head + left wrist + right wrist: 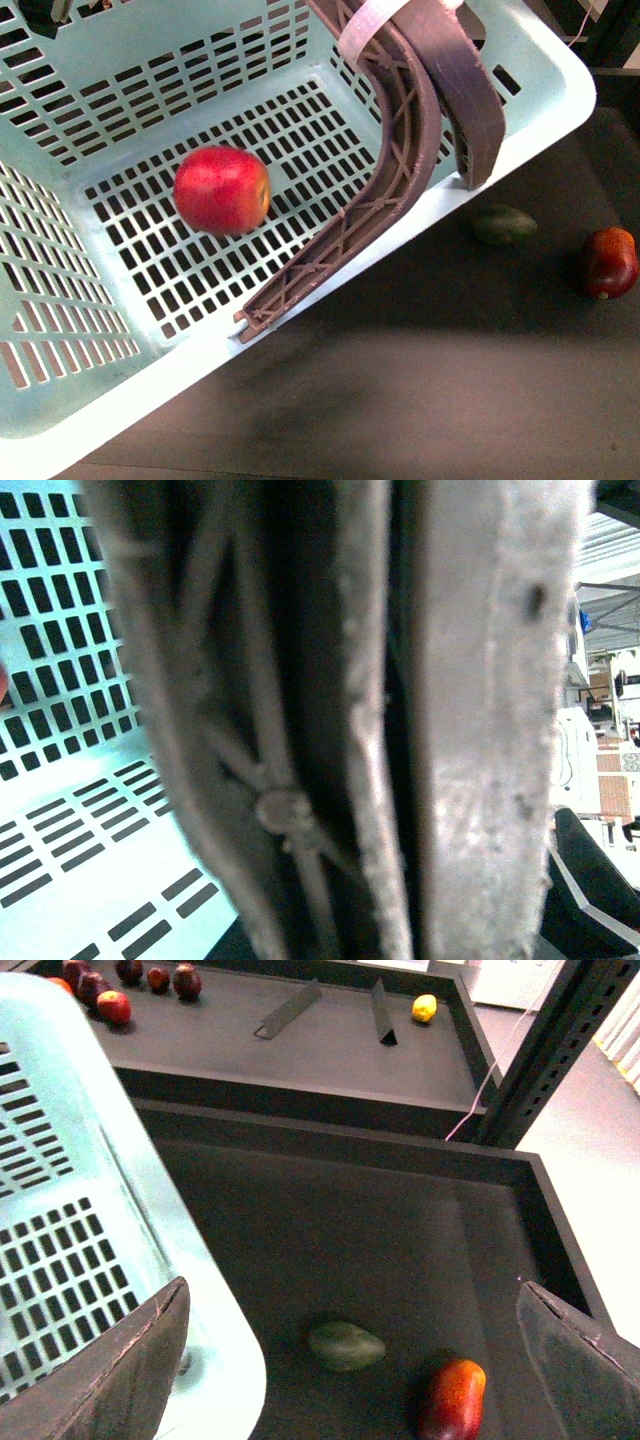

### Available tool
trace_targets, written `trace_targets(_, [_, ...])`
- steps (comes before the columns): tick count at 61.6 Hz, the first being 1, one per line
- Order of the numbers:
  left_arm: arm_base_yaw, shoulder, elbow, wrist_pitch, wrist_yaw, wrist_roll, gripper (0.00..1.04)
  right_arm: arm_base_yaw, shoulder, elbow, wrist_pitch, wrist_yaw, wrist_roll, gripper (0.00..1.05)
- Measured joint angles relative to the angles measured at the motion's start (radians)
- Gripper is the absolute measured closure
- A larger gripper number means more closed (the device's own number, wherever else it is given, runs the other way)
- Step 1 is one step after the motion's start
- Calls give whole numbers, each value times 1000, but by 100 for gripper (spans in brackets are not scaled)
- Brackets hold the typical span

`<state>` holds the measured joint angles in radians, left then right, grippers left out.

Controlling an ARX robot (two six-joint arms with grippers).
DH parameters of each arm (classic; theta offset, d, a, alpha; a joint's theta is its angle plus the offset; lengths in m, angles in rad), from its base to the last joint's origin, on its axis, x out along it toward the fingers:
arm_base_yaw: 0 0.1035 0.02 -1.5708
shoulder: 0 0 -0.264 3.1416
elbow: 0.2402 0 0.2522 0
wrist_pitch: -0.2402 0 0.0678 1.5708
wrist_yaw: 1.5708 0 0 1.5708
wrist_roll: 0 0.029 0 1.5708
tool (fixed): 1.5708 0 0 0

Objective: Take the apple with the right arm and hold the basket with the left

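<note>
The mint basket (120, 400) fills the upper left of the front view, and its two brown handles (405, 150) are bound by a white band (368, 28) at top centre. The right gripper (350, 1295) hangs over the dark tray (400, 1250), fingers spread wide and empty. The apple (221, 189) lies left of centre on the basket's slotted floor. At right, outside the basket, sit a maroon fruit (610, 262) and a green fruit (503, 224). The handles crowd the left wrist view, so the left gripper's hold cannot be told.
</note>
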<state>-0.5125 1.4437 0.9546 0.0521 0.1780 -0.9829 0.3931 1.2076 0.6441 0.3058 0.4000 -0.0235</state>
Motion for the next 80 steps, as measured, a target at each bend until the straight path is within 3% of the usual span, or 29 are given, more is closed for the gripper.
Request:
trace_targets(4, [-1,0,0,0,7,-1,90,-2,5,-14,34,-5,3,11])
trace_targets(7, [-1,0,0,0,13,-2,90,-16,0,-76,196,-34,6,19])
trace_targets(14, [-1,0,0,0,16,-20,90,-59,-51,-205,391,-86,9,37])
trace_targets(38, [-1,0,0,0,6,-8,90,-212,-295,-450,405,-229,12,103])
trace_targets(58, [-2,0,0,0,5,-6,90,-293,-491,-557,312,-305,15,103])
trace_targets(65, [-1,0,0,0,2,-3,90,-366,-554,-576,269,-392,15,103])
trace_targets(80, [-2,0,0,0,7,-5,90,-389,-653,-624,232,-397,16,103])
